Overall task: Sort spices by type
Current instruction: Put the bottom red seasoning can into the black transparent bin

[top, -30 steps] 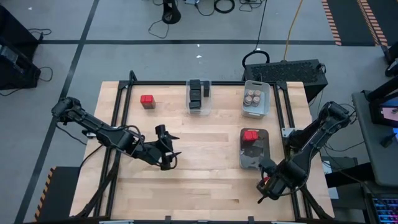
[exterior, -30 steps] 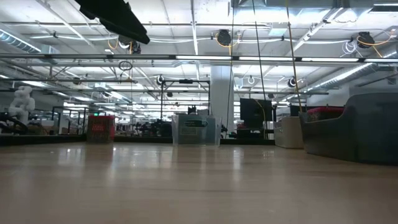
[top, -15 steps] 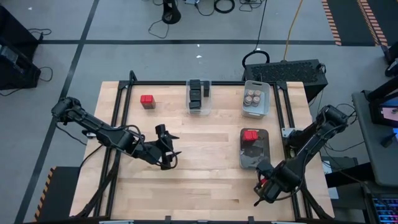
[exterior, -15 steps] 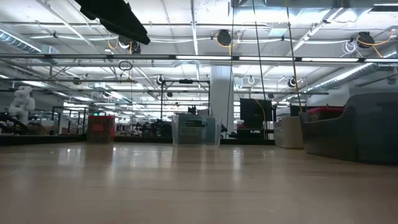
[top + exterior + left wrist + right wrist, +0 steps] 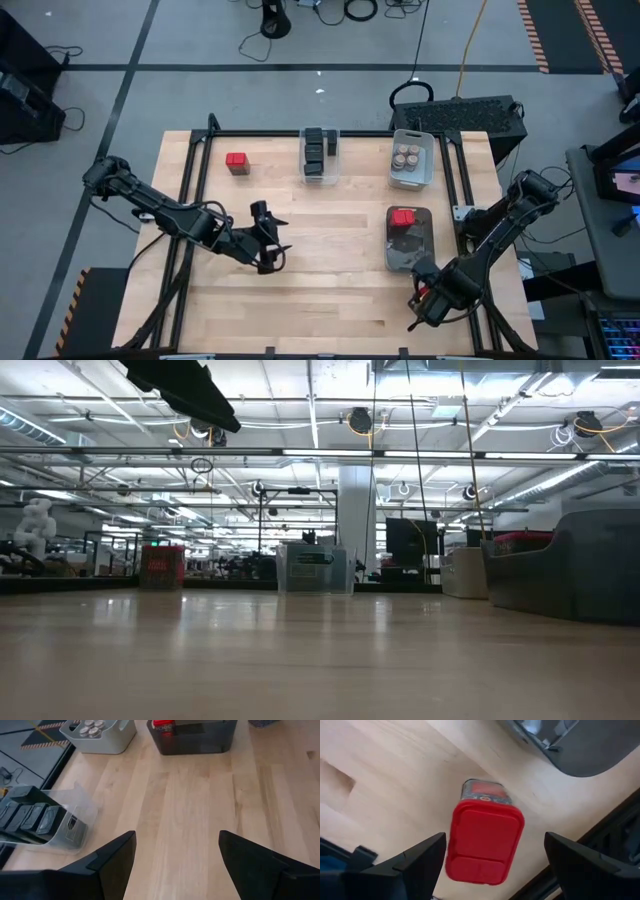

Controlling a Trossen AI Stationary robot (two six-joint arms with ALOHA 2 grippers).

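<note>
Red tin (image 5: 485,837) lies on the tabletop (image 5: 395,775) between the spread fingers (image 5: 417,862) of the right tool (image 5: 492,865), untouched; left tool (image 5: 175,857) hangs released, mid-tabletop.

Desk (image 5: 330,300), seen from above: far edge carries three spots, L to R: lone tin (image 5: 236,162) on bare wood, bin of tins (image 5: 319,155) at centre, bin of jars (image 5: 409,158) to the R. Nearer on the R side, another bin (image 5: 408,240) w/ one tin (image 5: 403,217) in its far end. Left hand (image 5: 272,238) over desk centre-left. Right hand (image 5: 428,290) just before that bin, near R edge, one more tin (image 5: 485,840) on the wood between its fingers.
</note>
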